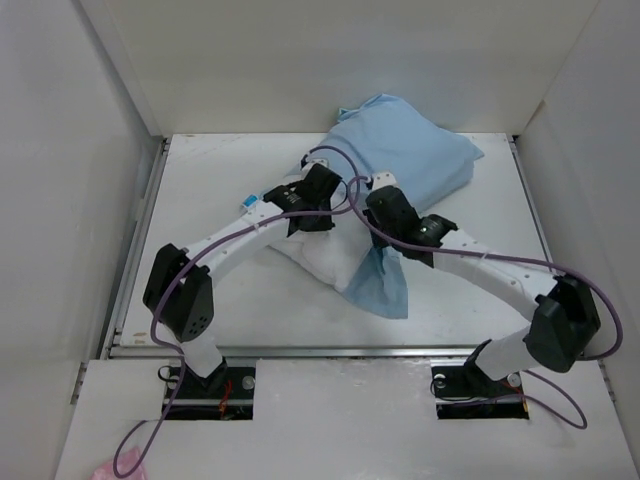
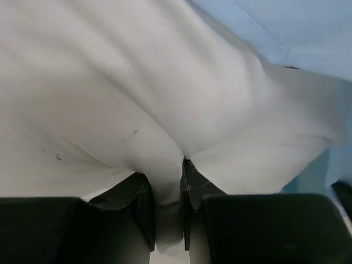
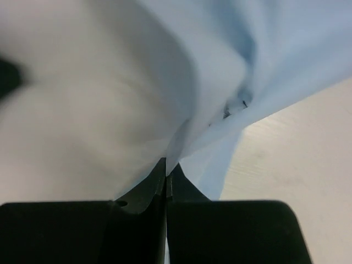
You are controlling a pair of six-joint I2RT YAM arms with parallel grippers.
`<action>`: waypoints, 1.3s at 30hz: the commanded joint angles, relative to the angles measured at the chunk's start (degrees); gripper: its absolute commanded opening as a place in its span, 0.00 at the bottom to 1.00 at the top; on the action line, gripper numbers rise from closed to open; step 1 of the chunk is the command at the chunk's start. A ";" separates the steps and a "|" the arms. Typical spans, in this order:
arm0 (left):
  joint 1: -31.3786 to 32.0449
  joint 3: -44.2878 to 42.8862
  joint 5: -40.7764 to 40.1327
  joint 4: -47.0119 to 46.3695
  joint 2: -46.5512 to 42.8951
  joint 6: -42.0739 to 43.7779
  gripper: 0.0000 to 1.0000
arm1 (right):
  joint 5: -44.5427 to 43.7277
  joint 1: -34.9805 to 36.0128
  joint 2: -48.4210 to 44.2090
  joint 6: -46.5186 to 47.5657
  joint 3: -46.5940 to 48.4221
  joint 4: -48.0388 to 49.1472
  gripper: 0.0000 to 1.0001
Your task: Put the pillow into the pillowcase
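The left gripper (image 2: 168,206) is filling the bottom of its wrist view, its two black fingers (image 2: 140,212) closing on a raised fold of white fabric that is running down between them. That fold is part of the pillow (image 2: 110,82), whose creased white surface is spreading across nearly the whole view. A strip of the light-blue pillowcase (image 2: 286,27) is showing along the upper right corner, just beyond the white cloth.

The right gripper (image 3: 166,184) is sitting equally close to its own camera. Its jaws are pressing together, with a thin edge of the pillowcase (image 3: 275,49) feeding down into the tips, so it is pinching that cloth. The blue fabric is bunching and folding above the fingers, and the pale table (image 3: 297,165) is showing to the right of it.

From above, both arms are reaching inward over the middle of the table (image 1: 220,300), their wrists meeting close together over the bundle. The pillow (image 1: 315,262) is lying partly inside the pillowcase (image 1: 410,150): the far, right portion is being covered in blue, while the near corner is sticking out white below the left wrist. A loose blue flap (image 1: 385,288) is hanging out over the table beneath the right wrist. Purple cables (image 1: 345,165) are looping along both arms.
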State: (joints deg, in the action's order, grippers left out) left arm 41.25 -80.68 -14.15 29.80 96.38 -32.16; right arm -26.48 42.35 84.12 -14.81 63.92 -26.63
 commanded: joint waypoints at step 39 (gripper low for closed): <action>2.43 -1.41 -4.30 -8.44 -11.21 -0.10 1.00 | 19.90 -9.82 -19.95 -4.97 9.29 -8.69 1.00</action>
State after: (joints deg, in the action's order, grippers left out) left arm 44.53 -82.35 -14.50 21.63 91.37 -33.69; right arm 2.09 34.37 65.43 -16.47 73.10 -33.41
